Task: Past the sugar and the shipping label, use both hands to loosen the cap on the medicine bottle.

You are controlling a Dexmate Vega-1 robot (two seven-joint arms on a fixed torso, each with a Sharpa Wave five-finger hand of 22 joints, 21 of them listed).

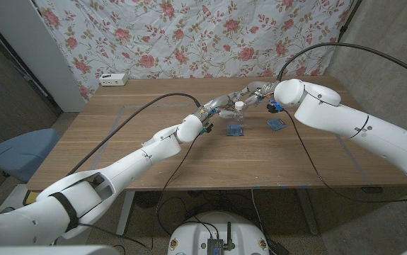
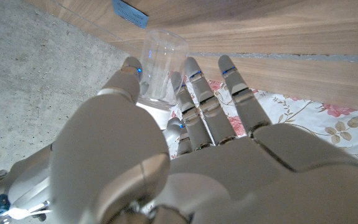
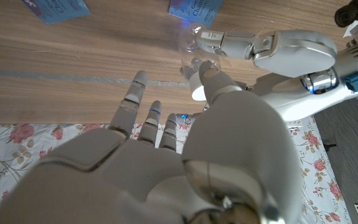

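A small clear medicine bottle (image 1: 239,110) with a white cap (image 1: 239,105) is held in the air above the table's middle. My left hand (image 1: 221,105) reaches it from the left and grips the clear body (image 2: 161,65) between thumb and fingers (image 2: 194,81). My right hand (image 1: 255,92) comes over from the right. Its thumb (image 3: 211,79) presses on the white cap (image 3: 197,91), its other fingers (image 3: 136,93) are spread beside it, and the pinch side is hidden. In the right wrist view my left hand (image 3: 259,46) holds the bottle (image 3: 191,38).
Two blue packets (image 1: 234,129) (image 1: 277,124) lie on the wood just in front of the bottle. A white box (image 1: 113,78) sits at the table's back left corner. A black cable (image 1: 139,113) crosses the table's left half. A floral cloth hangs behind, and a blue chair (image 1: 19,152) stands left.
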